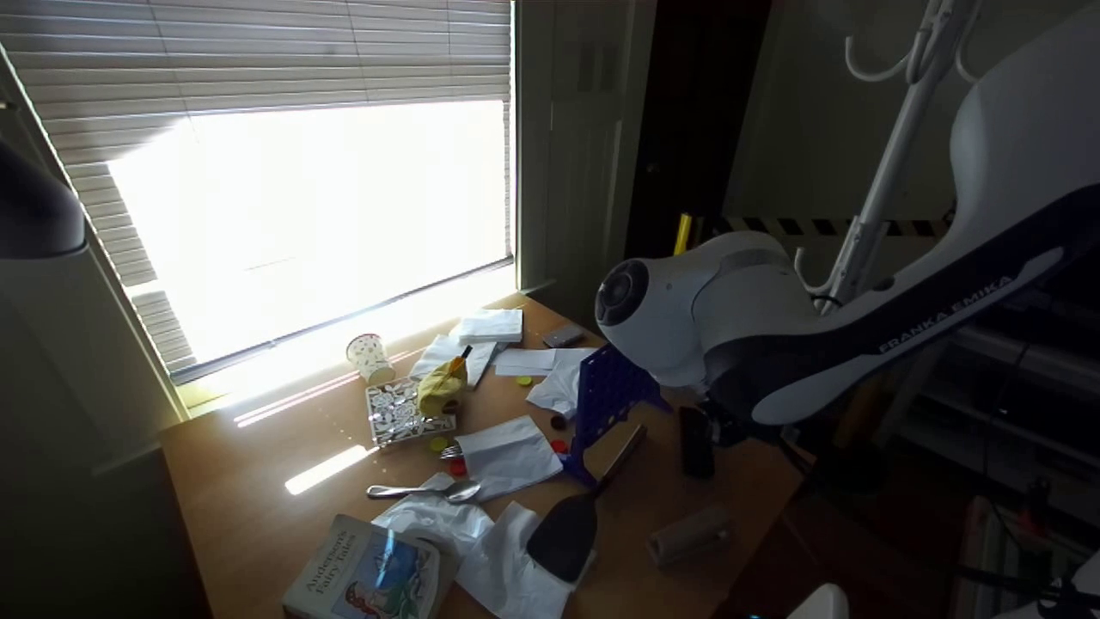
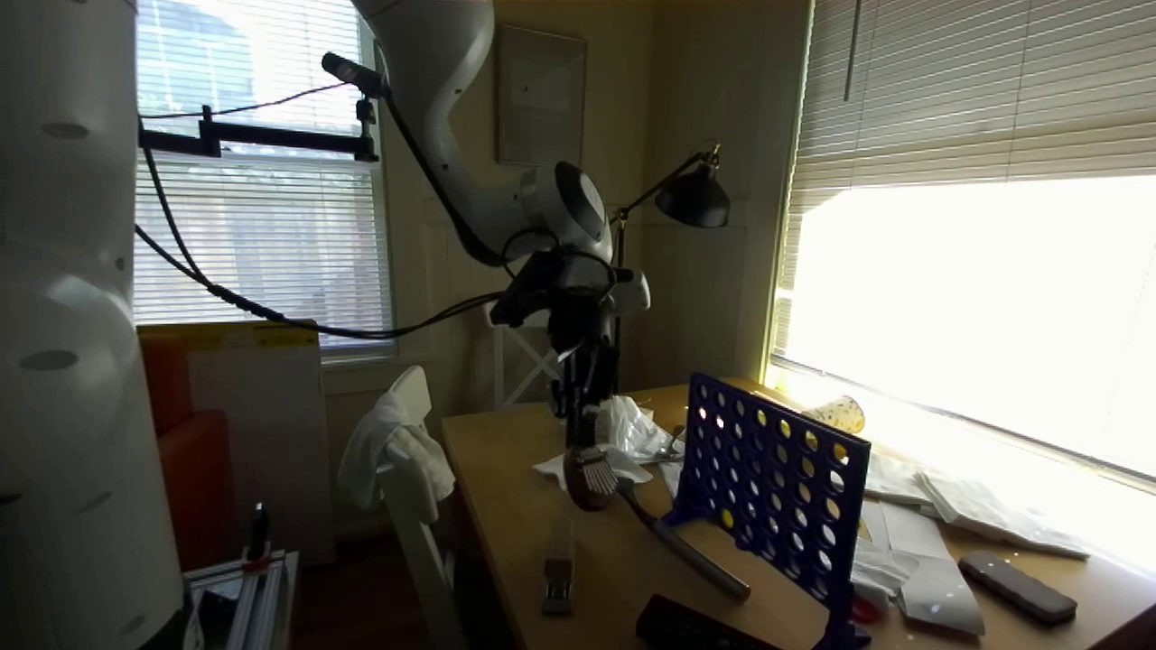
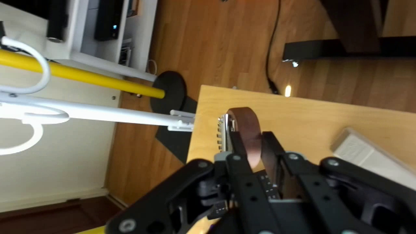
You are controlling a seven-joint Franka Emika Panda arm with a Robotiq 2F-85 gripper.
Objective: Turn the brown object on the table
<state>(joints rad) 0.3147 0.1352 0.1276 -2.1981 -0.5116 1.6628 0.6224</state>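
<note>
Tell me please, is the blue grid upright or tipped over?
Upright: in both exterior views, the blue grid stands on the table, holed face vertical.

From farther back, both exterior views show me the table (image 1: 253, 507) and glaring window (image 1: 344, 206); my wrist view looks down, close in

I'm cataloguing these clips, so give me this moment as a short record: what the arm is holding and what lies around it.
Gripper: fingers shut on the brown object
Held where: over the table; not touching it
Detail: a row of metal teeth along one side
Blue frame: upright on the table, full of round holes
Spatula: dark blade partly over a white sheet
Book: "Andersen's Fairy Tales", cover up
Cup: patterned, near the window
</note>
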